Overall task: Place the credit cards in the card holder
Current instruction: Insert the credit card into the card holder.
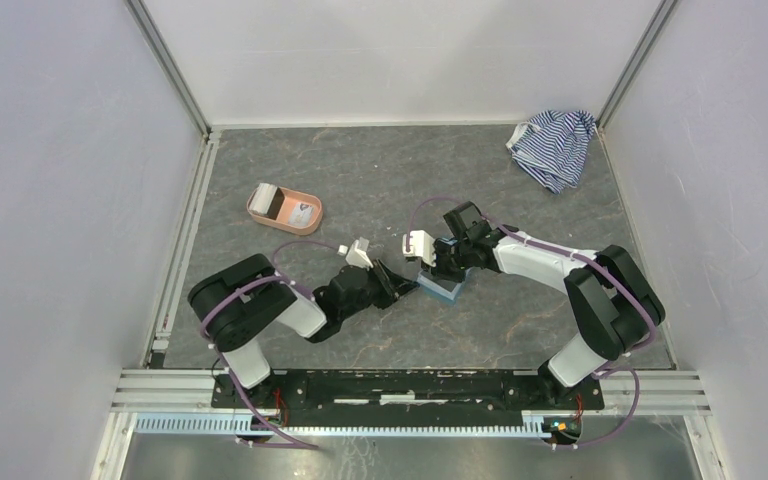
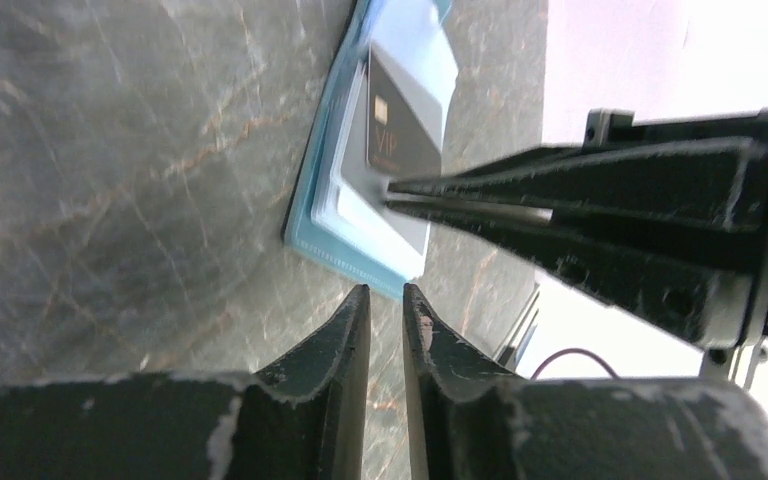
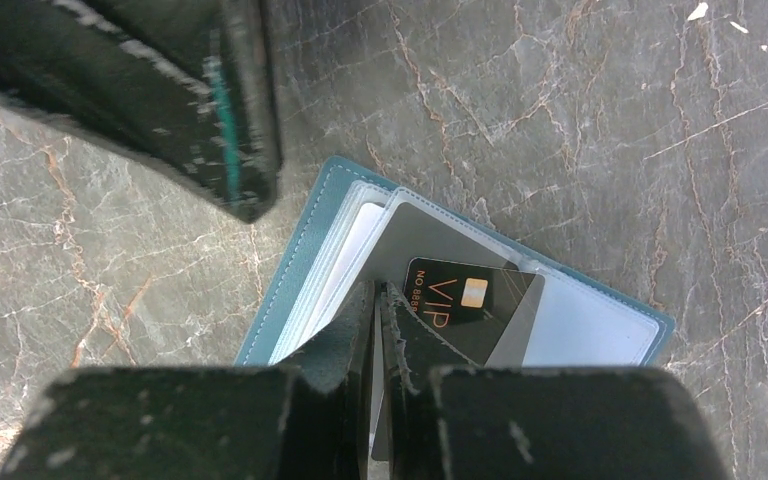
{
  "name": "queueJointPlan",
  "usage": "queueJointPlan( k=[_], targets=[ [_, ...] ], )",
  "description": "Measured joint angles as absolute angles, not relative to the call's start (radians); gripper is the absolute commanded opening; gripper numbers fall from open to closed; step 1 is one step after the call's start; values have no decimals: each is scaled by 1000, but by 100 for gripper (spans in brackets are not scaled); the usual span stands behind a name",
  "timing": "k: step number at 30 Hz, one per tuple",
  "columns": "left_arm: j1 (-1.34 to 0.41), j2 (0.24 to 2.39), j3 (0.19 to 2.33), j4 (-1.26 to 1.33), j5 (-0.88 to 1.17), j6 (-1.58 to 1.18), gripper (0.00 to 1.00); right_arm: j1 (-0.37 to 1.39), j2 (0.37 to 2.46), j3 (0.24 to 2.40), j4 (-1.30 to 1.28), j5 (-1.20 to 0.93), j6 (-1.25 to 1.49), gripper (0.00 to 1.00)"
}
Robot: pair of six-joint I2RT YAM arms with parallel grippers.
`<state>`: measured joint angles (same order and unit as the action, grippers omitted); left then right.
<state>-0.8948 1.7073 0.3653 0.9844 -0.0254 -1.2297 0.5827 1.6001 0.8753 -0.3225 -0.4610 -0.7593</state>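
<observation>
1. Now, the card holder [image 3: 300, 250] lies open on the grey table [image 1: 380, 180], between the two arms.
2. The right gripper [image 3: 378, 300] is pinched tight on one of its clear sleeves, with the black credit card [image 3: 460, 310] partly tucked in just beside the tips.
3. The left gripper [image 2: 386, 300] hovers just short of the card holder's edge, fingers a sliver apart, gripping nothing.

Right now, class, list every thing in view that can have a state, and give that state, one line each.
card holder: open, flat on the table.
black VIP card: partly inside a clear sleeve.
right fingers: shut on the clear sleeve's edge.
left fingers: slightly apart, empty.
pink tray: upright, holding cards.
striped cloth: crumpled in the far corner.
</observation>
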Motion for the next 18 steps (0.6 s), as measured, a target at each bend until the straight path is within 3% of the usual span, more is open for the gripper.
queueJointPlan(
  k=[18],
  targets=[
    [-791,1941,550,1127,58,-1231,18,582,1600,875,-319,-460,-744,10]
  ],
)
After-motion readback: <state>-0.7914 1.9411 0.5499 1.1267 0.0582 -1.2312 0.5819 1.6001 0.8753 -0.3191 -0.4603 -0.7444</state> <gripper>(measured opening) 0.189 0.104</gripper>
